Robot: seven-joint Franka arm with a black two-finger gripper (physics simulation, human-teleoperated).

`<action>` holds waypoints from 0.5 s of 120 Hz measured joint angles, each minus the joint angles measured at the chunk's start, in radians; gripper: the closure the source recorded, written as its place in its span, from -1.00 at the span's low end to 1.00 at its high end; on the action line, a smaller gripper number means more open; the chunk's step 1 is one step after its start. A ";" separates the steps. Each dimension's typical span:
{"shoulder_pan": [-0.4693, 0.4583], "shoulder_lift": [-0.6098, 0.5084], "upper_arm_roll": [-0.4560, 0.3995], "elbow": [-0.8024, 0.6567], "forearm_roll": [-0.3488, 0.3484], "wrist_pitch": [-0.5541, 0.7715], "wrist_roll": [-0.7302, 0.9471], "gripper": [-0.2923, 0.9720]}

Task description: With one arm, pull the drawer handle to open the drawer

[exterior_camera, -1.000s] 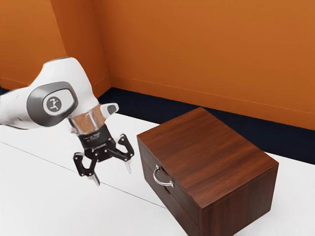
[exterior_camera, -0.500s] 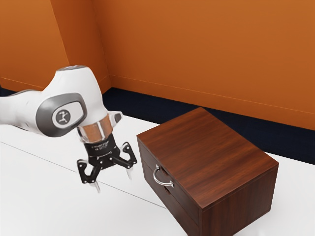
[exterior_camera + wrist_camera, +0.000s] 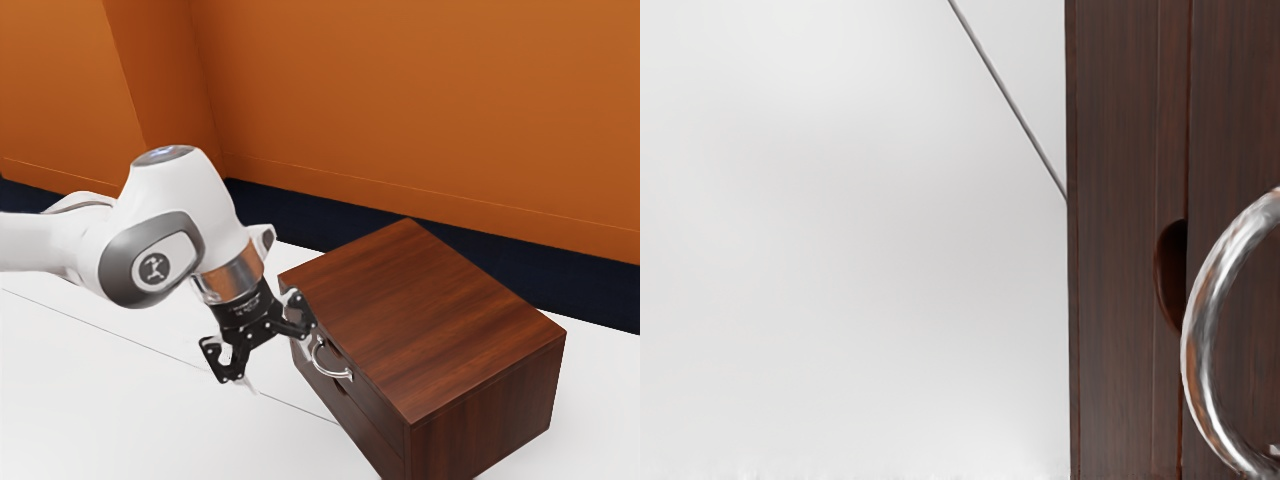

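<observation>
While the end effector (image 3: 275, 358) hangs low at the front of the cabinet (image 3: 440, 320), it is spread wide with nothing between the fingers. One finger sits right at the metal handle (image 3: 330, 362); can't tell if it touches. The other finger points down over the table (image 3: 90, 420), off toward the exterior view's left.

Drawer (image 3: 335, 385): front face looks flush with the cabinet body, so not pulled out. The handle is a silver ring on that face, toward the upper part. The wrist view has the handle (image 3: 1212, 340) as a curved chrome loop close up against dark wood, with a small dark notch (image 3: 1172, 272) in the panel just beside it.

Surroundings: the cabinet stands on the white table, toward the exterior view's right. A thin seam (image 3: 120, 335) runs across the tabletop and passes under the end effector to the cabinet's base. The arm (image 3: 150, 250) comes in from the exterior view's left, wrist angled down toward the drawer front. Orange walls (image 3: 420, 100) behind, dark floor (image 3: 560, 270) along their foot. Nothing stands between the end effector and the handle.
</observation>
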 joint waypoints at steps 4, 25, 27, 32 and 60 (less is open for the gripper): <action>-0.004 0.001 -0.001 0.000 -0.008 0.020 -0.006 -0.40; -0.006 0.045 -0.001 -0.002 -0.031 0.090 -0.016 -0.37; -0.006 0.050 -0.001 -0.002 -0.032 0.095 -0.016 -0.37; -0.006 0.061 -0.001 -0.002 -0.034 0.107 -0.016 -0.36; -0.018 0.087 -0.002 -0.002 -0.038 0.149 -0.016 -0.35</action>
